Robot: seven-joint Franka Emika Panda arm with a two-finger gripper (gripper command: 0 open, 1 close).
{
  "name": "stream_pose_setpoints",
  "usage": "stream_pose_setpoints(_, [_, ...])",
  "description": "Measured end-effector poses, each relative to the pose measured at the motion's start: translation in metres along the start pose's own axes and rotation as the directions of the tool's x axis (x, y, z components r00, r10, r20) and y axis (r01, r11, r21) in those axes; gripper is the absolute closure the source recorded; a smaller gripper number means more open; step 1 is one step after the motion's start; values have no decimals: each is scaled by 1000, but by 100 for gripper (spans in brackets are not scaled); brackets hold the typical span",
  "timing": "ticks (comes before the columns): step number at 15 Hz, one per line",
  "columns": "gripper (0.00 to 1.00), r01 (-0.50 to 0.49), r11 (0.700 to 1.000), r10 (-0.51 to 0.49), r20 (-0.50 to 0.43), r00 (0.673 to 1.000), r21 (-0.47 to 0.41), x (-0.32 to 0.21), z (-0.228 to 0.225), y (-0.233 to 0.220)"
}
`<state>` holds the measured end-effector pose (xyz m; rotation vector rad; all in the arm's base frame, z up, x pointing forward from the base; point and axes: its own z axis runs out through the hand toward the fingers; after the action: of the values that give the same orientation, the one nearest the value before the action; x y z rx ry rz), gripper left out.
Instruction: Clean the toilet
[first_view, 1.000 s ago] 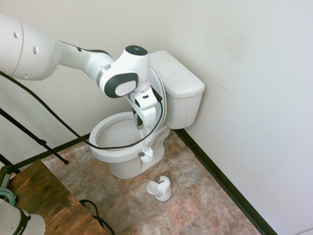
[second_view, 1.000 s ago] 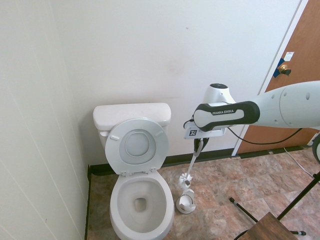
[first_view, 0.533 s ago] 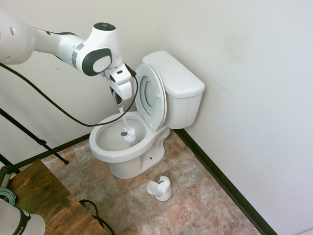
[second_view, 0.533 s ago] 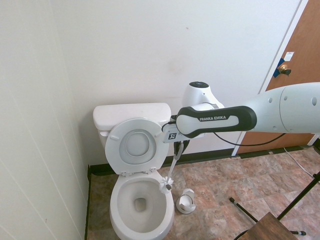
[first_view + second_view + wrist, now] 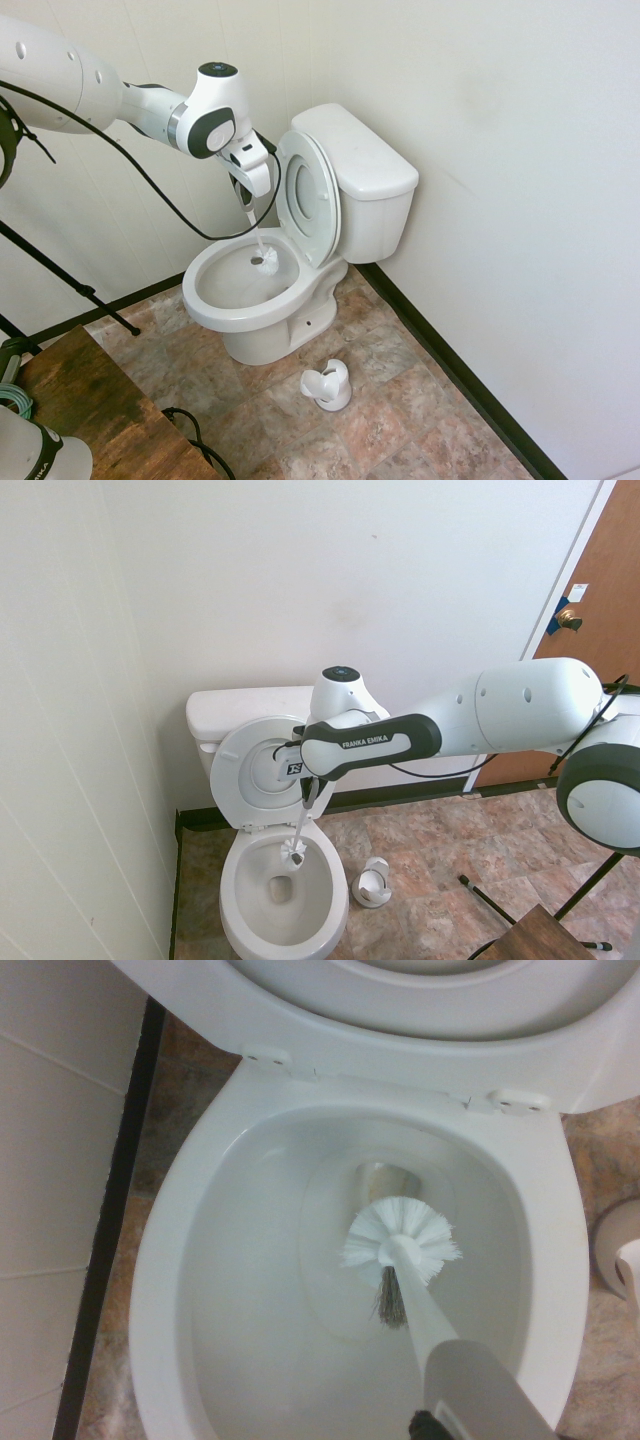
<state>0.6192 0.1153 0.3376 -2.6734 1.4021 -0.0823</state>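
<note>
The toilet (image 5: 228,316) is white, and its seat and lid (image 5: 308,195) stand raised against the tank (image 5: 362,160). My gripper (image 5: 246,204) hangs over the bowl, shut on the handle of a white toilet brush (image 5: 262,261). The brush slopes down into the bowl, its bristle head close above the drain. In the second exterior view the gripper (image 5: 308,792) is in front of the raised lid and the brush head (image 5: 293,853) is inside the toilet's rim (image 5: 234,900). The wrist view shows the brush head (image 5: 402,1243) over the bowl's bottom, within the rim (image 5: 178,1260).
A small white brush holder (image 5: 327,385) stands on the tiled floor beside the toilet's base, also seen as the holder (image 5: 373,882) in the other view. A wall runs close along the toilet's far side. A wooden table (image 5: 90,400) and a brown door (image 5: 592,620) border the floor space.
The arm has swung from above the brush holder across to the bowl, carrying the brush from beside the toilet down into the bowl.
</note>
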Motion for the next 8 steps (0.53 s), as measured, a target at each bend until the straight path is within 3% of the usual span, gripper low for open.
stream_pose_setpoints(3, [100,-5,1000,5,-10,1000,-6,4,6,-2])
stream_pose_setpoints(8, [100,-3,1000,3,-17,1000,-12,1,57,-20])
